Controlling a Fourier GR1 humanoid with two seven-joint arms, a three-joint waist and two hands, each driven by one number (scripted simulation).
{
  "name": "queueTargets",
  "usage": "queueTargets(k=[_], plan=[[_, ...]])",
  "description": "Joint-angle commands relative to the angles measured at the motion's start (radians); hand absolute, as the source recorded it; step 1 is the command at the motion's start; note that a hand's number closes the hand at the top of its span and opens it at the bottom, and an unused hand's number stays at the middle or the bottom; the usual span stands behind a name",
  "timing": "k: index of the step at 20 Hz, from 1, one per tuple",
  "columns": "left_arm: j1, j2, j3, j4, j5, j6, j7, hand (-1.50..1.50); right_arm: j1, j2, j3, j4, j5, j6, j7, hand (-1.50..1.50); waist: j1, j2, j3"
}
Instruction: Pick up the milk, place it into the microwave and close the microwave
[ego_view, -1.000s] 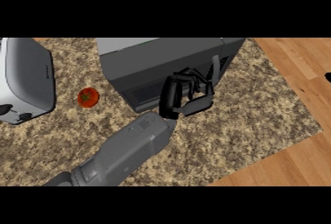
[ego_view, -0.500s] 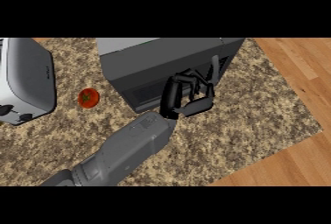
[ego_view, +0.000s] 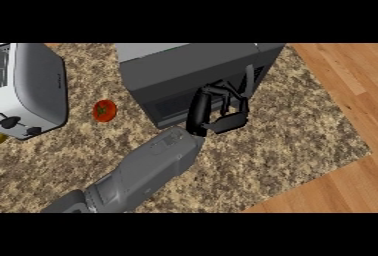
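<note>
The grey microwave (ego_view: 184, 70) stands at the back middle of the counter. Its dark door (ego_view: 173, 102) faces me and lies almost flush with the body, its right edge (ego_view: 249, 82) standing slightly out. My left hand (ego_view: 210, 112) is against the door's right front, fingers curled at the top, thumb below, holding nothing. No milk shows anywhere in the head view. My right hand is out of the picture.
A white and grey toaster (ego_view: 33, 90) sits at the left edge. A red tomato (ego_view: 104, 110) lies between it and the microwave. The speckled counter (ego_view: 295, 145) ends at the right, with wooden floor (ego_view: 347, 75) beyond.
My left hand has stayed at the microwave door and shifted only slightly, its fingers curling a little more. Nothing else has moved.
</note>
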Motion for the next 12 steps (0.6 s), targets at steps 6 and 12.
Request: queueTargets(k=[6,12], plan=[[0.049,0.006,0.057,0.159,0.086,0.051,0.038,1.50,0.040,-0.034,-0.045,-0.018,-0.042,-0.013,0.010,-1.50,0.062,0.002,-0.006],[0.046,0.002,0.034,0.154,0.123,0.028,0.040,-1.50,0.081,-0.048,-0.046,-0.059,-0.057,-0.016,0.028,-1.50,0.065,-0.005,-0.007]])
